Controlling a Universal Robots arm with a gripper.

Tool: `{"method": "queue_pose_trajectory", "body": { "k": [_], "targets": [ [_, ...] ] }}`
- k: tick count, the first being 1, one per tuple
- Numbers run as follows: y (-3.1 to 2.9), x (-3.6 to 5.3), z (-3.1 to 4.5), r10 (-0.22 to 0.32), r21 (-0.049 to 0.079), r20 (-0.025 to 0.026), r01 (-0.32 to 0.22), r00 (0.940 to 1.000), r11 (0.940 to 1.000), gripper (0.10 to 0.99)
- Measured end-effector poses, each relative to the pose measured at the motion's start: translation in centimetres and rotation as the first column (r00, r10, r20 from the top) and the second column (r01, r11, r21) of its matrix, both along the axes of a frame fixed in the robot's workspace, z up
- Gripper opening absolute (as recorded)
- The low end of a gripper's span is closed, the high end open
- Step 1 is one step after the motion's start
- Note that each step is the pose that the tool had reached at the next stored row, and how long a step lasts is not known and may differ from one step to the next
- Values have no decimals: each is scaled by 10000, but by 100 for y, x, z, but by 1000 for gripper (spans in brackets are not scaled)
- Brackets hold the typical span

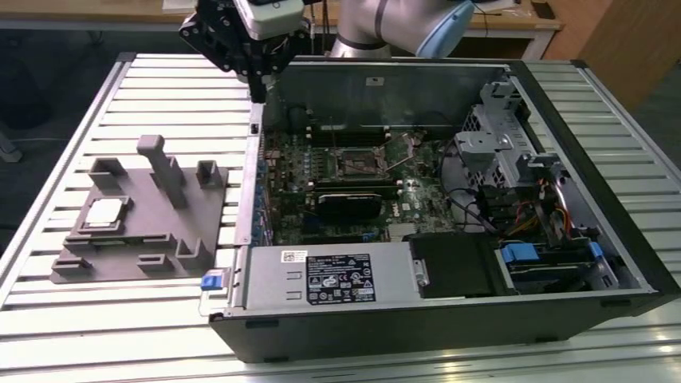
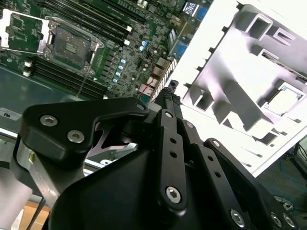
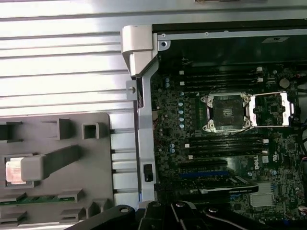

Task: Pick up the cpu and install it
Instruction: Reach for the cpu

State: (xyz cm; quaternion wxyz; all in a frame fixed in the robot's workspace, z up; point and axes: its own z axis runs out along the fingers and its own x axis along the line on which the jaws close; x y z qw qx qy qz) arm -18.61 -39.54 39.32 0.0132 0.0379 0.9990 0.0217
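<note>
The cpu is a small silvery square lying in a recess of the grey fixture plate, at the exterior view's left. It also shows as the cpu in the second wrist view and the cpu in the first wrist view, partly behind a fixture post. My gripper hangs high over the case's far left corner, well away from the chip. Its fingers look shut with nothing between them. The motherboard's empty socket has its lid swung open.
The open computer case lies on a slatted metal table. Inside it are a black heatsink block, a labelled power supply box at the front, and drive cages with cables at the exterior view's right. Upright posts rise from the fixture.
</note>
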Motion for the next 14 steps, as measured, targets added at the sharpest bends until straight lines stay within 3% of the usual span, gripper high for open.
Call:
{"method": "queue_pose_trajectory", "body": {
  "k": [14],
  "targets": [
    [0,-250,-1,1,0,-1,-1,10000,10000,106]
  ]
}}
